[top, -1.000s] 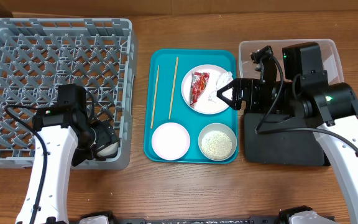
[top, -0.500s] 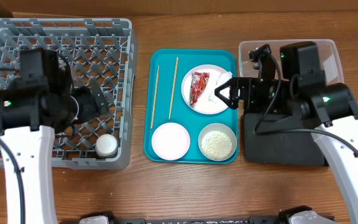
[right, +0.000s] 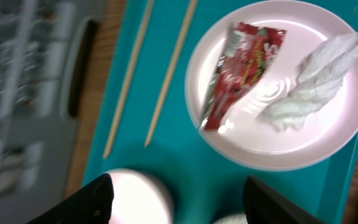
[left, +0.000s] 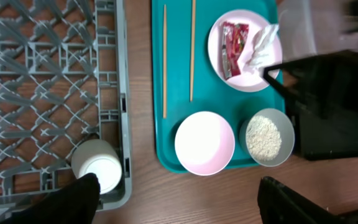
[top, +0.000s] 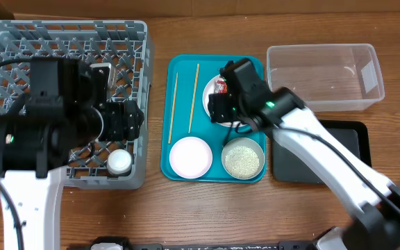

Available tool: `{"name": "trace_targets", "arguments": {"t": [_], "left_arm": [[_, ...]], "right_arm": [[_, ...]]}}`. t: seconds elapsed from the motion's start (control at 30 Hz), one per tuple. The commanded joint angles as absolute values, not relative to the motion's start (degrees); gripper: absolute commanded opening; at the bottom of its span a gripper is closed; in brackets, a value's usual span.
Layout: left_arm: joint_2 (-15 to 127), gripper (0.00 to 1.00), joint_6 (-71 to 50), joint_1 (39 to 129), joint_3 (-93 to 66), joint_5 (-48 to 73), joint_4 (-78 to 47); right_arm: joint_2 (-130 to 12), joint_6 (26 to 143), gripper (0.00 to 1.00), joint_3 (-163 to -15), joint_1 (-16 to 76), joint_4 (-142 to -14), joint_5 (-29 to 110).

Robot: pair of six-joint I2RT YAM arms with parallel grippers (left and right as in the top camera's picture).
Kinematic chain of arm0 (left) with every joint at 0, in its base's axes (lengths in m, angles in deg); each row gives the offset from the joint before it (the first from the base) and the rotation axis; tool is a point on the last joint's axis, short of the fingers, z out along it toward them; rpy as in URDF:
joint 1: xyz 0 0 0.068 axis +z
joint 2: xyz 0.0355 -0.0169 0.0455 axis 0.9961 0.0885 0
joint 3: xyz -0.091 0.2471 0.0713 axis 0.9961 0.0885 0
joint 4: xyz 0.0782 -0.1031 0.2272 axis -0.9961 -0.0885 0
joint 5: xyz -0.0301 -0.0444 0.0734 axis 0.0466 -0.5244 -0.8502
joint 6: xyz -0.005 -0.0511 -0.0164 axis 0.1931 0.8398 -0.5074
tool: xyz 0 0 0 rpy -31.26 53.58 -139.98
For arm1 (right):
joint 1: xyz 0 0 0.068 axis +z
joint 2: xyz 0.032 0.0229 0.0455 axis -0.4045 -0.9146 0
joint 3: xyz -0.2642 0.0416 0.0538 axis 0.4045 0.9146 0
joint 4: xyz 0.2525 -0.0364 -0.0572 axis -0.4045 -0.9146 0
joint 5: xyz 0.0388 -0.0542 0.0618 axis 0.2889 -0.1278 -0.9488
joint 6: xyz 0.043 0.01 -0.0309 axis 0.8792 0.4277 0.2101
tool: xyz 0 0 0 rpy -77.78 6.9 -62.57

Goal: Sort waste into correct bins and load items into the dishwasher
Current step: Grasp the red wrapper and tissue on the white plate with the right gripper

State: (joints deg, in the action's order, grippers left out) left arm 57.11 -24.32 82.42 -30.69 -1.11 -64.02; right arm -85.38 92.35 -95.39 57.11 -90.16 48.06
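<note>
The grey dish rack [top: 19, 48] holds a tiny white cup [top: 119, 162] in its front right corner; the cup also shows in the left wrist view [left: 96, 167]. My left gripper [top: 129, 119] hangs open and empty over the rack's right side [left: 179, 208]. On the round white plate [right: 266, 134] lie the red-and-silver wrapper [right: 241, 62] and crumpled tissue [right: 319, 74]. My right gripper [top: 221, 107] is open and empty well above the plate's left edge [right: 179, 208]. Two chopsticks [top: 175, 97] [top: 194, 97], an empty white bowl [top: 190, 156] and a bowl of rice [top: 242, 159] sit on the teal tray [top: 179, 69].
The clear tub [top: 323, 66] stands at the back right. The black tray [top: 353, 149] lies in front of it, partly under my right arm. Bare wooden table runs along the front edge.
My right arm has swung left from over the black tray to above the plate. My left arm has risen and shifted right, with the cup left standing in the rack's corner.
</note>
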Motion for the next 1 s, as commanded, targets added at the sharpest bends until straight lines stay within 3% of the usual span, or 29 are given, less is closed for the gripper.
{"name": "trace_targets", "arguments": {"t": [0.0, 0.2, 0.3, 0.53, 0.67, 0.97], "left_arm": [[51.2, 0.97, -23.0, 82.5, -34.3, -3.5, -63.2], [44.5, 1.00, -22.6, 82.5, -35.0, -6.8, -61.5], [43.1, 1.00, -22.6, 82.5, -35.0, -7.1, -62.1], [43.2, 1.00, -22.6, 82.5, -34.8, -7.1, -63.8], [43.5, 1.00, -22.6, 82.5, -34.8, -7.1, -63.8], [43.6, 1.00, -22.6, 82.5, -34.8, -7.1, -63.8]], "right_arm": [[-91.1, 94.8, 0.68, -96.0, 54.6, -86.5, 49.6], [-100.2, 96.3, 0.68, -96.0, 53.6, -77.4, 46.2], [-103.8, 99.6, 0.63, -96.0, 53.6, -76.1, 47.2], [-105.9, 99.9, 0.35, -96.0, 53.8, -75.6, 45.7], [-105.6, 99.9, 0.04, -96.1, 53.7, -77.3, 45.7], [-92.5, 96.8, 0.04, -98.8, 50.7, -83.3, 46.2]]}}
